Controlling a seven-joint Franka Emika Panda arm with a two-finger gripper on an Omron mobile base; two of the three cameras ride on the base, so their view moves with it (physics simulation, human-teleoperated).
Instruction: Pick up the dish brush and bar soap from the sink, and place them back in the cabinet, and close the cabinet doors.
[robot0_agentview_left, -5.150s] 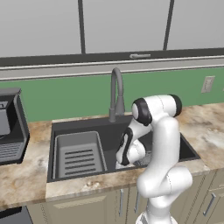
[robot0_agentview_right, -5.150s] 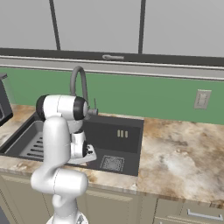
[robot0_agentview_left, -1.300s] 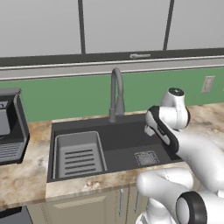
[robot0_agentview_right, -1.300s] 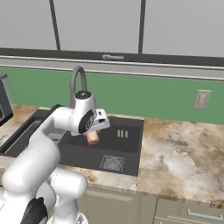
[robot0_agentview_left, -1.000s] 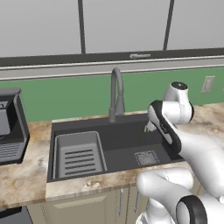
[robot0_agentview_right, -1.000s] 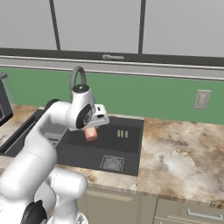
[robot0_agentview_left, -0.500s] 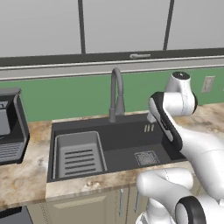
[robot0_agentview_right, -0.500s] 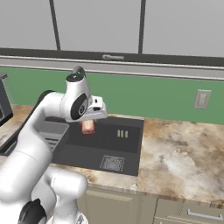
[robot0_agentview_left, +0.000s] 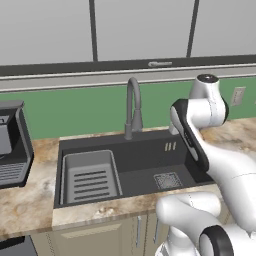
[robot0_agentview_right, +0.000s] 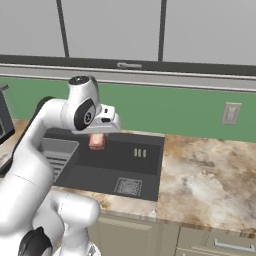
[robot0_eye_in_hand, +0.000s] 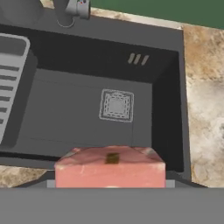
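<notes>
My tool (robot0_agentview_right: 97, 142) is clamped on the pinkish-orange bar soap (robot0_eye_in_hand: 110, 169), lifted clear above the wide dark-grey rectangular sink (robot0_agentview_right: 145, 187). Step in hand: carrying soap out. Next I'd judge: swing toward the beige cabinet, set it on a shelf without dropping.

- A green wall (robot0_agentview_left: 75, 107) runs behind the counter (robot0_agentview_right: 210, 170), which is mottled beige stone.
- A window with light-grey panes sits at 12 o'clock.
- A wall outlet (robot0_agentview_right: 230, 113) sits at 3 o'clock.
- A dark coffee machine (robot0_agentview_left: 12, 137) stands at 9 o'clock.
</notes>
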